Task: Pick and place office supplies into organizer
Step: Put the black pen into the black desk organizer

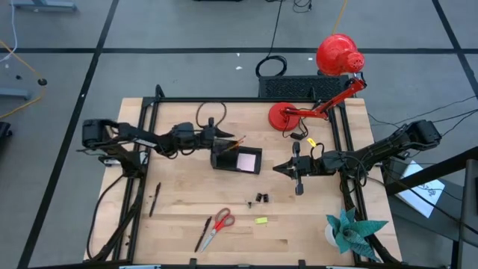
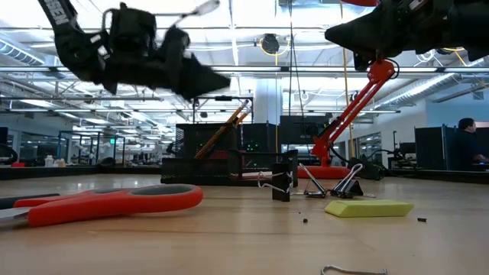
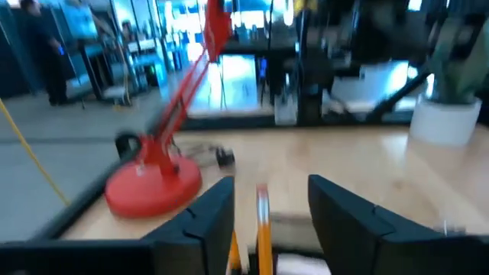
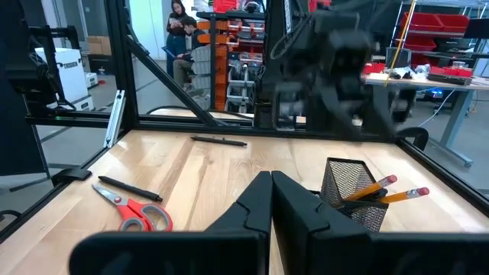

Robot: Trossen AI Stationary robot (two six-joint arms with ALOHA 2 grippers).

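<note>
The black organizer [image 1: 221,160] stands mid-table. A pink sticky-note pad [image 1: 246,161] lies in its tray, and two orange pencils [image 4: 386,189] lean in its mesh cup [image 4: 348,191]. My left gripper [image 3: 263,210] hovers level just above the cup and is open. The pencil tops [image 3: 262,221] stand between its fingers without visibly touching them. My right gripper [image 1: 280,169] is shut and waits to the right of the organizer. Red-handled scissors [image 1: 220,223], two black pens [image 1: 203,234] [image 1: 154,199], black clips [image 1: 261,199] and a yellow piece [image 1: 261,220] lie near the front.
A red desk lamp [image 1: 287,114] stands on its base at the far right, its head [image 1: 336,54] hanging beyond the table. A teal paper plant [image 1: 351,229] sits at the near right corner. A black frame [image 1: 149,149] borders the table's sides.
</note>
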